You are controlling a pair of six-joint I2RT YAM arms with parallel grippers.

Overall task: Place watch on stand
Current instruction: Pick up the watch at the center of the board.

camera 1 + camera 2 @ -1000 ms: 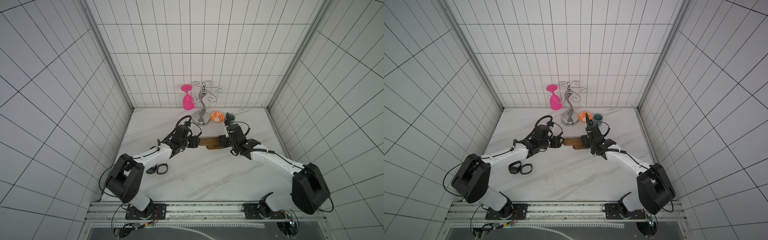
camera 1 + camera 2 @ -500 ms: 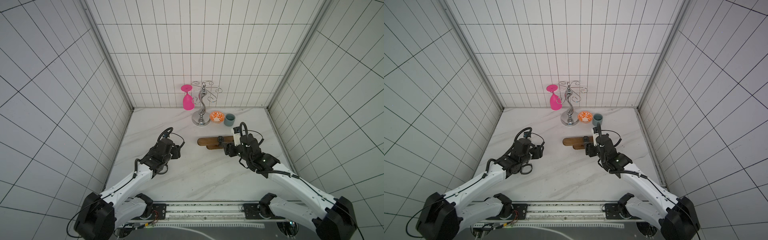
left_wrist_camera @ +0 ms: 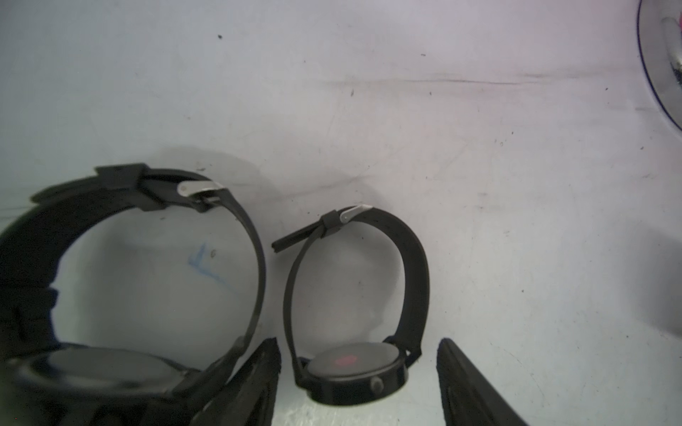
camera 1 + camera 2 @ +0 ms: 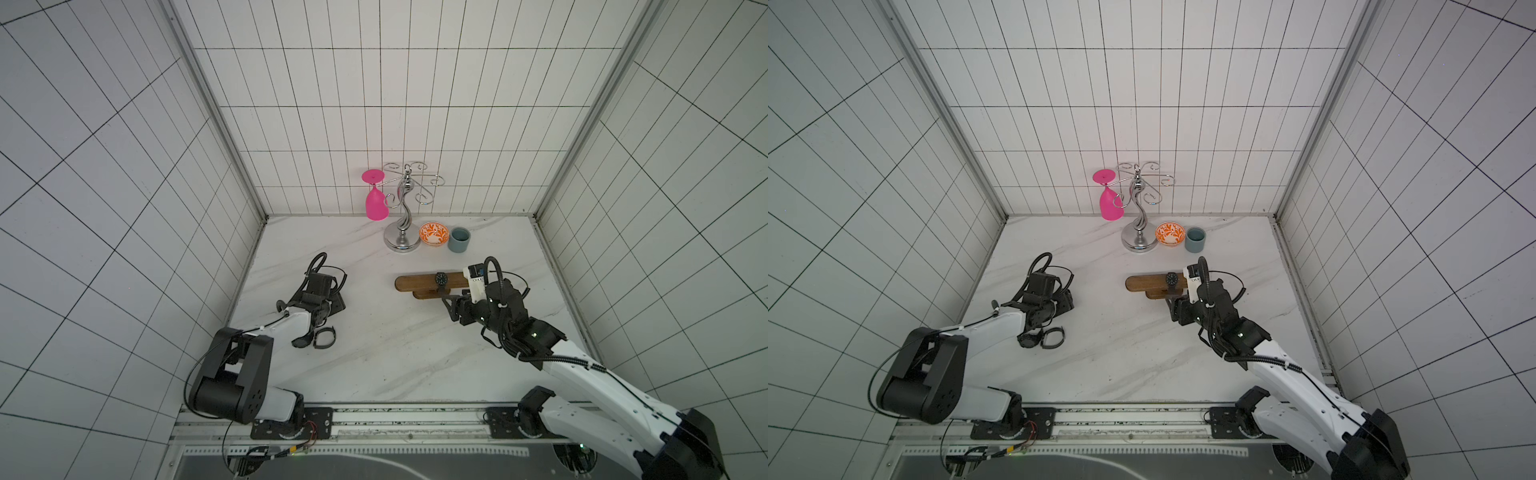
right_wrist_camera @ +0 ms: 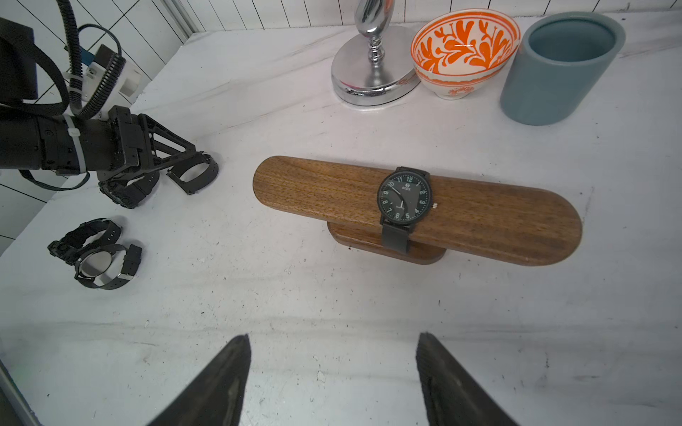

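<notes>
Left wrist view: holds the left gripper [image 3: 358,343] apart, one finger each side of the small watch [image 3: 352,372], ready to pinch it; right wrist view: holds the right gripper [image 5: 332,336] apart and empty, facing the stand [image 5: 332,191] just ahead, one dark watch [image 5: 404,197] already on it.

Left pincer [image 3: 358,341] gone from stand [image 4: 415,282] end, pulled back low over tabletop [image 4: 374,357]; fingers now either side of small black watch [image 3: 354,369], not touching it. Right pincer [image 5: 332,335] off stand's other end, backed to its near side, jaws apart.
</notes>
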